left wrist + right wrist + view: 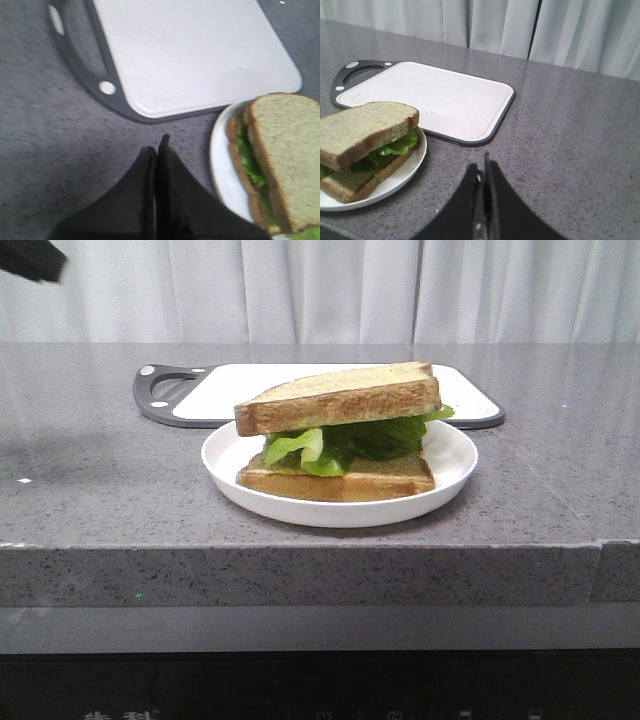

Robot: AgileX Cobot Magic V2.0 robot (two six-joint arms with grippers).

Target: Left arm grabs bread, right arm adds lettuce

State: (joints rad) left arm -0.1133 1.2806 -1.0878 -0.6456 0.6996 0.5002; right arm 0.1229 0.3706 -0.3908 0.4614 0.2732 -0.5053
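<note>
A thick slice of bread (340, 397) lies on top of ruffled green lettuce (345, 443), which rests on a lower slice (340, 478) on a white plate (450, 470). The stack also shows in the left wrist view (287, 150) and the right wrist view (365, 127). My left gripper (157, 145) is shut and empty, above the grey counter between the cutting board and the plate. My right gripper (481, 167) is shut and empty, over the counter beside the plate. A dark piece of the left arm (30, 258) shows at the front view's top left.
A white cutting board with a dark grey rim and handle (160, 390) lies behind the plate; it also shows in the left wrist view (195, 55) and the right wrist view (440, 97). White curtains hang behind the grey stone counter (100, 490).
</note>
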